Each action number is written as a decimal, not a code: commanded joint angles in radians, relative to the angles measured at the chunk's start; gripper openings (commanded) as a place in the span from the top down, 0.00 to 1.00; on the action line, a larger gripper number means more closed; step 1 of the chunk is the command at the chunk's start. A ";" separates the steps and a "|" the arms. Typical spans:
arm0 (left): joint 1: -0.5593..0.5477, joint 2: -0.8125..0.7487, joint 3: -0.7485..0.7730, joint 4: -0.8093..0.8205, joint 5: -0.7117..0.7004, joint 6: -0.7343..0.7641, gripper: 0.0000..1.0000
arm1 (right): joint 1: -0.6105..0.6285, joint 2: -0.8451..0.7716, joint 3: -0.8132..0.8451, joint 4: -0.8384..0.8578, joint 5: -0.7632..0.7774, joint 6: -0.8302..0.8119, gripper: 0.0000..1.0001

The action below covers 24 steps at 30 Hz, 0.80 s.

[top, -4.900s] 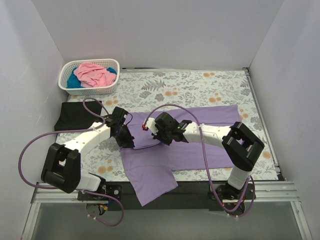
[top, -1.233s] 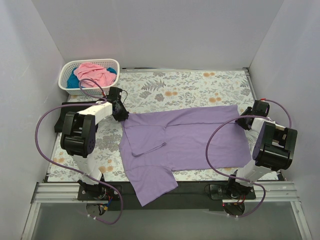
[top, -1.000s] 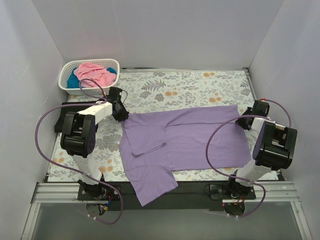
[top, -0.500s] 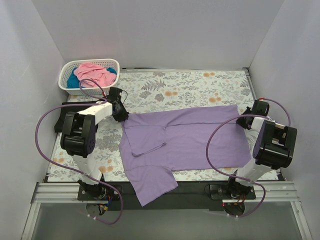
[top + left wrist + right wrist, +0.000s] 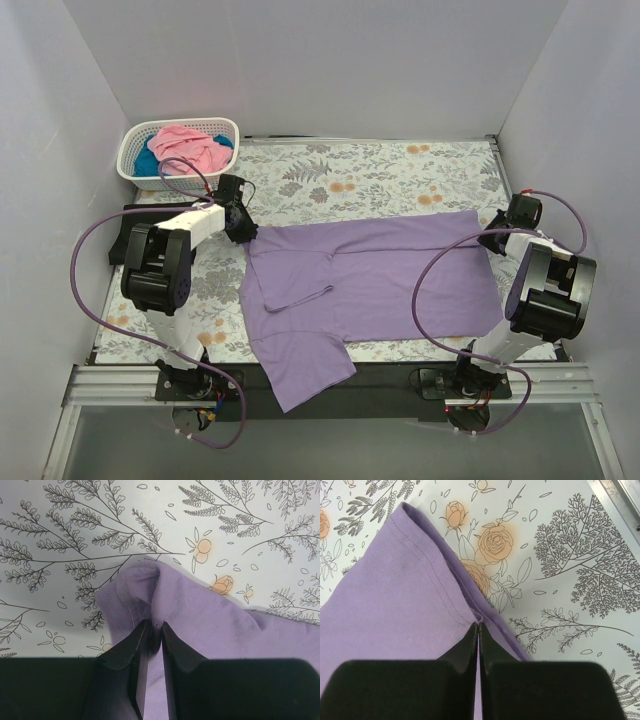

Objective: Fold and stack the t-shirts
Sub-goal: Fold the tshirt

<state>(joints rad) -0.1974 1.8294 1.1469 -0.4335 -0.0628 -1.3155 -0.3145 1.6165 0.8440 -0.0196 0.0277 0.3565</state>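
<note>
A soft lavender purple short-sleeved t-shirt [image 5: 380, 275] lies spread flat across the middle of the grey-and-orange floral cloth [image 5: 380, 170], one sleeve trailing over the near edge. The left gripper [image 5: 152, 626] pinches a raised fold at the shirt's far left corner. The right gripper [image 5: 478, 626] is closed on the stitched hem at the far right corner. The fabric looks light, limp and likely to sag, so the hemmed corners seem the best places to grip
</note>
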 commanded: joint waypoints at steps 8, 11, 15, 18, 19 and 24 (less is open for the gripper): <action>0.007 -0.016 0.014 -0.002 -0.009 0.012 0.88 | -0.008 -0.030 0.053 -0.037 0.055 -0.031 0.99; 0.006 -0.019 0.013 -0.005 -0.020 0.012 0.89 | -0.008 -0.032 0.053 -0.043 0.075 -0.033 0.99; 0.006 -0.018 0.016 -0.014 -0.035 0.012 0.89 | -0.006 -0.026 0.060 -0.052 0.095 -0.040 0.99; 0.006 -0.016 0.022 -0.027 -0.060 0.010 0.89 | -0.008 -0.015 0.061 -0.057 0.097 -0.051 0.93; 0.007 -0.016 0.024 -0.033 -0.066 0.009 0.87 | -0.008 -0.014 0.063 -0.059 0.095 -0.059 0.89; 0.006 -0.064 0.025 -0.033 -0.078 0.002 0.71 | 0.000 -0.027 0.084 -0.068 0.025 -0.079 0.76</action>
<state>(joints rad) -0.1974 1.8267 1.1477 -0.4488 -0.0959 -1.3174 -0.3149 1.6165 0.8711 -0.0853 0.0784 0.3058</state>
